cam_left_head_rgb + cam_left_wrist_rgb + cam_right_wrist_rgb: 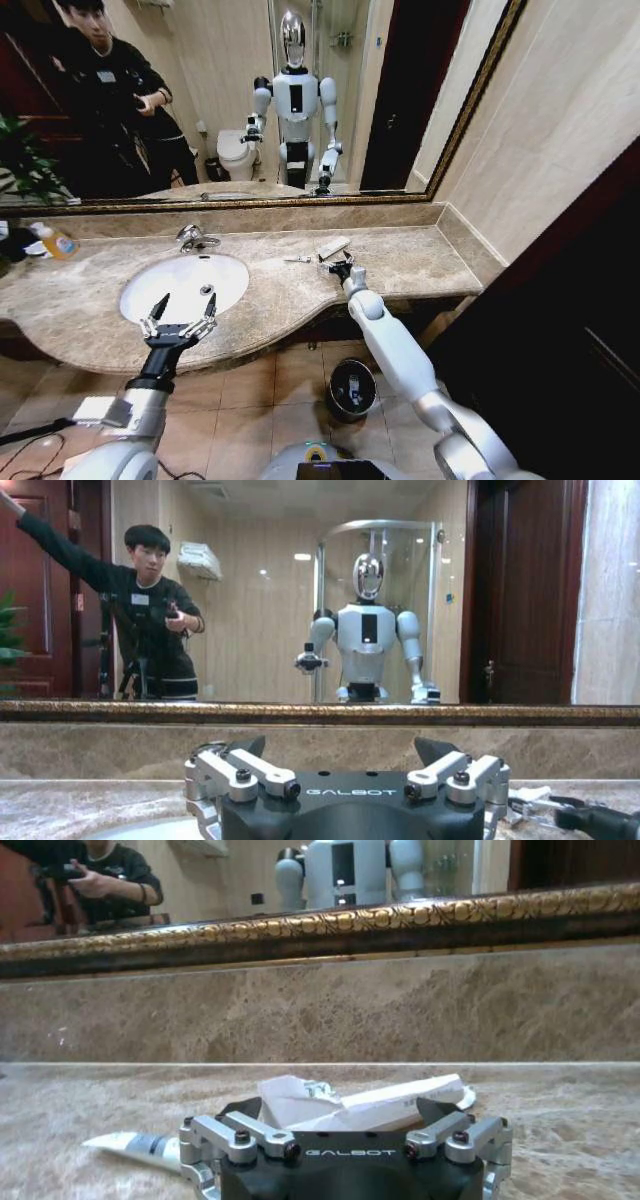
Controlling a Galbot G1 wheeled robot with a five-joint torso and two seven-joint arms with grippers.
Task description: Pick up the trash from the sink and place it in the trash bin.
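The white oval sink with its chrome faucet sits in the beige marble counter. My left gripper hovers open over the basin's front rim, holding nothing. My right gripper is low over the counter to the right of the sink, open, with its fingertips just short of a crumpled flat white packet. A small white tube lies beside it. The round black trash bin with a shiny rim stands on the floor under the counter.
A bottle of orange liquid stands at the counter's far left. A gold-framed mirror runs along the back wall. The right side wall closes off the counter's end. Tiled floor surrounds the bin.
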